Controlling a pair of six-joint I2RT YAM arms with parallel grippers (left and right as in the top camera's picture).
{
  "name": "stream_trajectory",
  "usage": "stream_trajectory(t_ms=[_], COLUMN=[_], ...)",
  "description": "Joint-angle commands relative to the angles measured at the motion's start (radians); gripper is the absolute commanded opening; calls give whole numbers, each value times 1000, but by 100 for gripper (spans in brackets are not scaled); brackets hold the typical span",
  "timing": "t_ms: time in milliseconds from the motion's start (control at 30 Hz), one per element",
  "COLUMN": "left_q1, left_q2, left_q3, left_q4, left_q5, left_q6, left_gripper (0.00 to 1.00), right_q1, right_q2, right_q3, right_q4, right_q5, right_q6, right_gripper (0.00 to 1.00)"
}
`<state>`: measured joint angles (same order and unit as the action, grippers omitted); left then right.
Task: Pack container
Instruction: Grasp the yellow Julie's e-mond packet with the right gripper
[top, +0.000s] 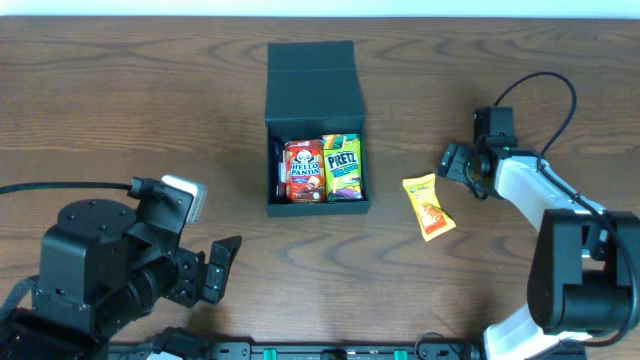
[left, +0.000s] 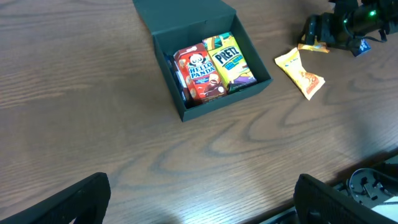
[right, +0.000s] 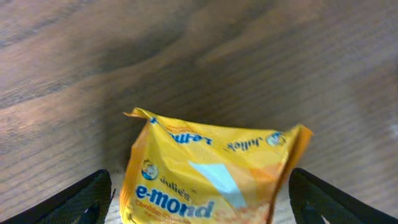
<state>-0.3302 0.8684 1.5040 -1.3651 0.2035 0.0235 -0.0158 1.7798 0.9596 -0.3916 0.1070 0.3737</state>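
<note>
The container (top: 318, 207) sits open mid-table, two snack boxes (top: 325, 168) inside. Your right gripper (right: 199, 186) stands wide, a yellow packet (right: 211, 168) between its fingers (right: 87, 199); the left gripper (left: 202, 186) is wide and empty. Risk: closing off-centre on the slick film may let the packet slip or crumple.

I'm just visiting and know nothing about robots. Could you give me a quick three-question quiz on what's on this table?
1. True or false: the container has its lid shut.
2. Which snack lies on the table outside the container? A) Hello Panda box B) Pretz box C) yellow packet
3. Fill in: the right gripper near that packet is ___ (open or shut).
Key: 1 false; 2 C; 3 open.
</note>
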Motion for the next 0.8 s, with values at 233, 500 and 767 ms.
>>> stream_trajectory(t_ms=[233,500,767], left_q1=[1,1,1], left_q2=[1,1,1], left_q3=[17,17,17], left_q4=[-1,-1,-1], left_q5=[6,6,6], left_q6=[7,7,7], left_gripper=[95,95,95], right_q1=[-3,-4,-3], right_q2=[-10,2,29], right_q3=[-16,-27,-27], right_q4=[49,86,96], right_q5=[-11,-11,-10], right_q6=[-57,-57,-58], right_gripper=[85,84,80])
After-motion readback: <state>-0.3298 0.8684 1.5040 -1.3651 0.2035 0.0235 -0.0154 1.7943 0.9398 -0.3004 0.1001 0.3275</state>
